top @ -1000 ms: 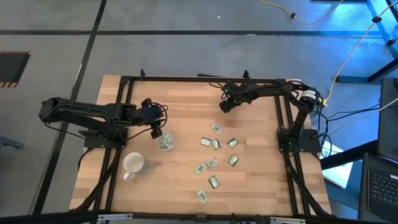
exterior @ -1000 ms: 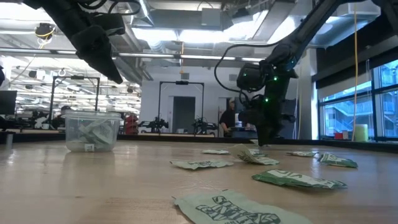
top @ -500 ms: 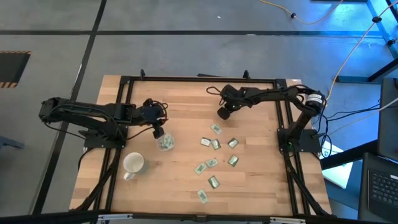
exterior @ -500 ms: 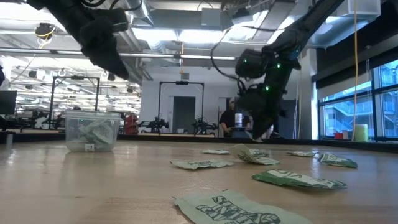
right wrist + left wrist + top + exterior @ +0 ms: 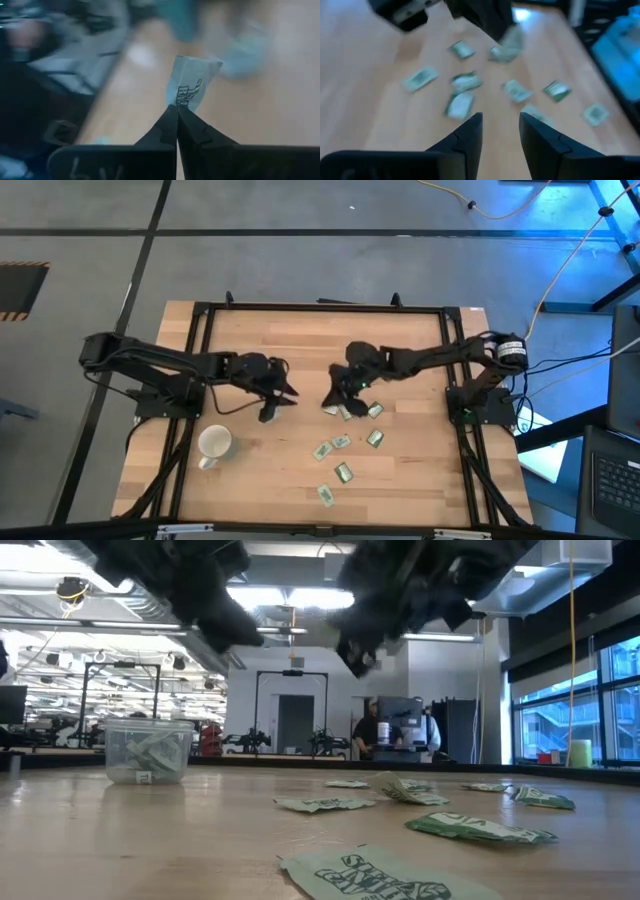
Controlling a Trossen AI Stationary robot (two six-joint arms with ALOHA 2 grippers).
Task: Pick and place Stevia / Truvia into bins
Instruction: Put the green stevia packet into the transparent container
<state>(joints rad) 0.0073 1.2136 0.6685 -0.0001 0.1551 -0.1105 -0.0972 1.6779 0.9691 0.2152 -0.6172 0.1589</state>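
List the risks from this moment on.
1. The right tool pinches the sachet only by one end, so the sachet may slip out before it reaches the cup.
2. The left tool, open and empty, hangs close to the right arm over mid-table. The arms could collide if the right one heads for the cup.

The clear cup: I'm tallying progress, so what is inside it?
In the low view the clear cup holds a few green-and-white sachets, piled together. Overlap prevents an exact count. From above, the left arm hides the cup.
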